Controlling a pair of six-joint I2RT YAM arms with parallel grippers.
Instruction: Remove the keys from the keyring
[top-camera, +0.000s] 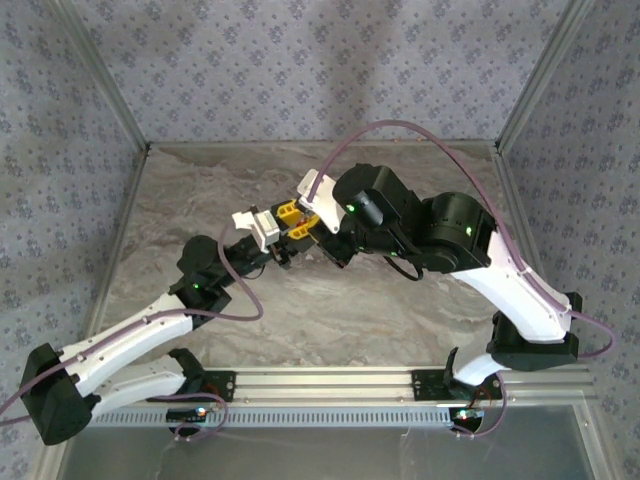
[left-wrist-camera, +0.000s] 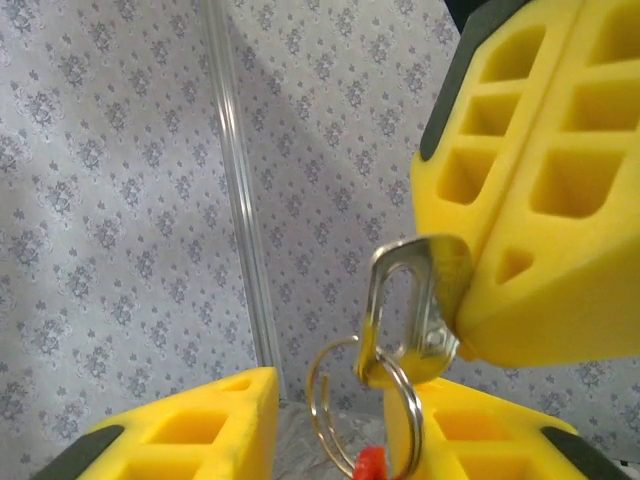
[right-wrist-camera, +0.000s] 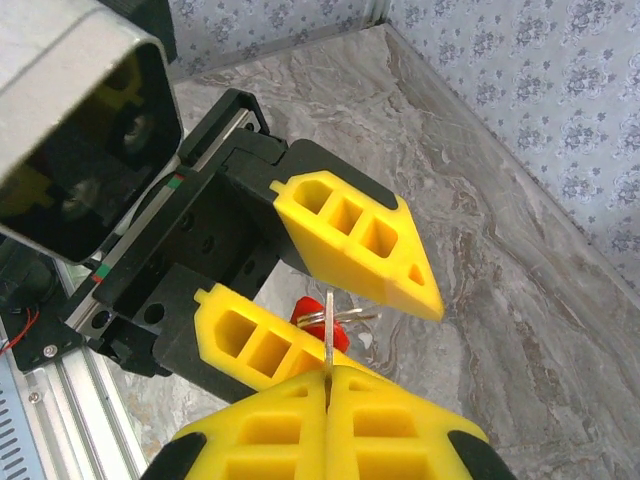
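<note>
Marbled table (top-camera: 330, 310), papered walls (top-camera: 300, 70).
Floral-print walls stand around the grey-veined table; a rail (top-camera: 330, 382), probably aluminium, lines its near edge.

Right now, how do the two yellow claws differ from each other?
The right gripper is shut; the left gripper stands open. The right gripper pinches the silver clip; the left gripper just has the ring and red tag between its jaws. Both have yellow, hollow-celled fingers and meet above the table.

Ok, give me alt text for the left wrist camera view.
The right gripper, shut, pinches the keyring by its silver clip at upper right. Its split rings and red tag hang between the left gripper's parted yellow fingers, against floral wallpaper.
</note>
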